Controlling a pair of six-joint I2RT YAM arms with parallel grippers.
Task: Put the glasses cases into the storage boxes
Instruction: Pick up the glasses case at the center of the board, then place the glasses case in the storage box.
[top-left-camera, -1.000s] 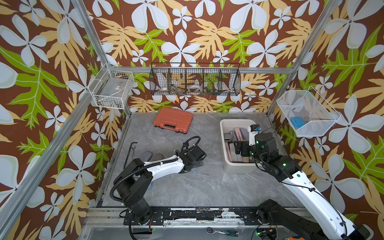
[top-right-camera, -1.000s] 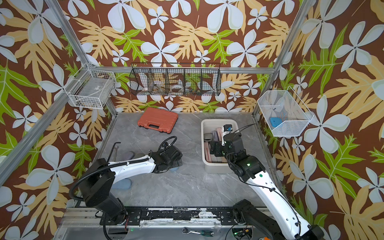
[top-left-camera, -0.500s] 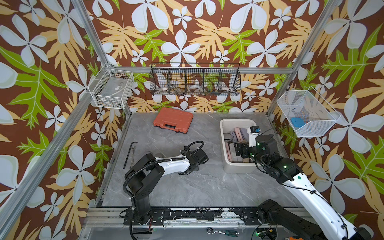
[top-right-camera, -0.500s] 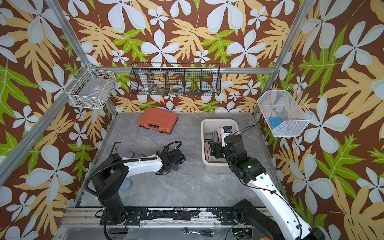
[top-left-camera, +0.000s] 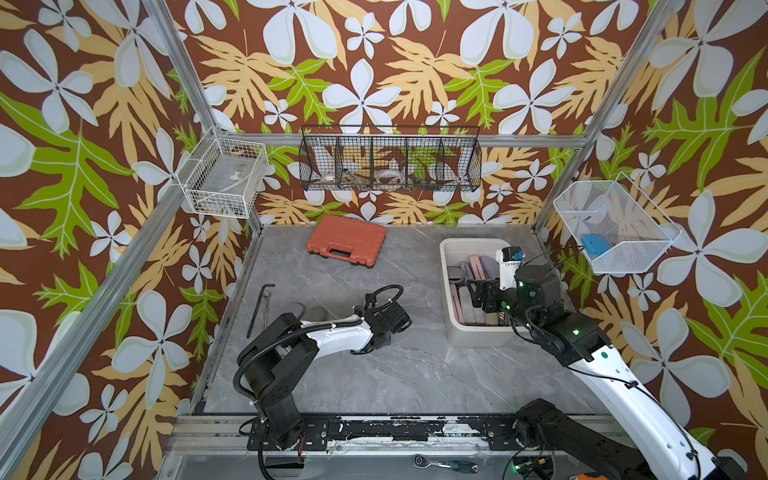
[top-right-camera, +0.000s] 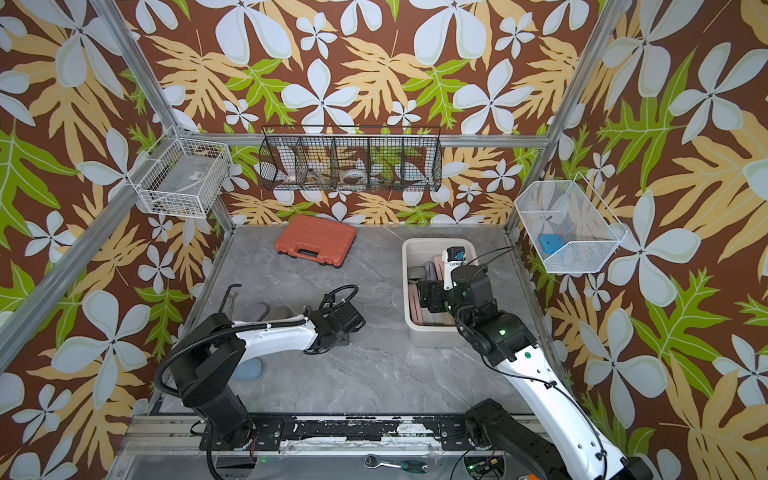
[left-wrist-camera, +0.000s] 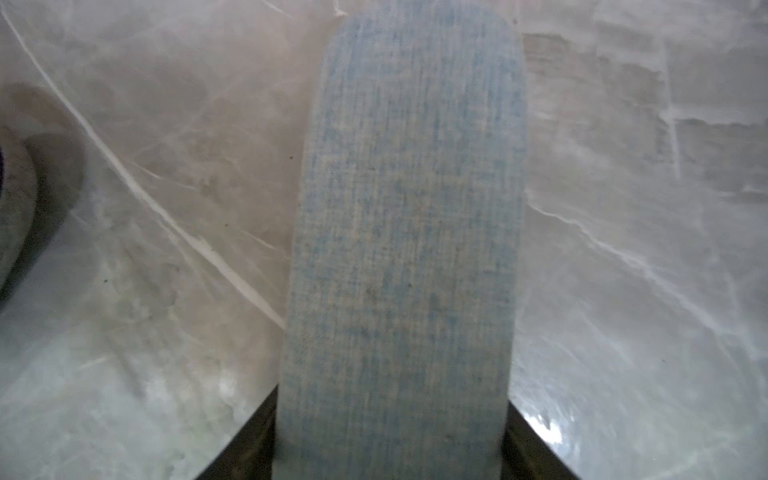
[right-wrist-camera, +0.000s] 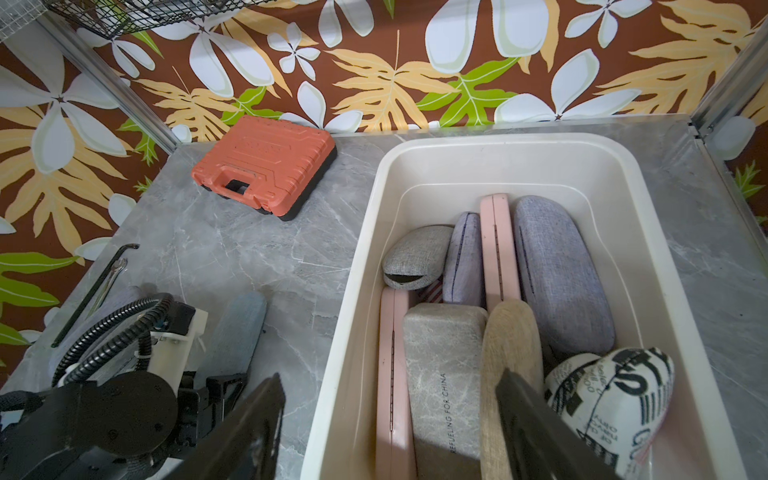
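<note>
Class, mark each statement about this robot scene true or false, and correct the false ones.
1. A newspaper-print case sits in the cream tub. True.
2. The orange toolcase lies inside the tub. False: it lies on the table, outside the tub.
3. The left tool has a blue woven case between its fingers. True.
4. The right tool hangs over the toolcase. False: it hangs open over the tub.

The cream storage box (right-wrist-camera: 498, 153) holds grey, lavender, pink, tan and newsprint glasses cases (right-wrist-camera: 561, 270), packed mostly lengthwise. Outside it, a blue woven case (left-wrist-camera: 399, 249) lies flat; two further cases (top-left-camera: 318, 312), seemingly greyish, lie close together.
</note>
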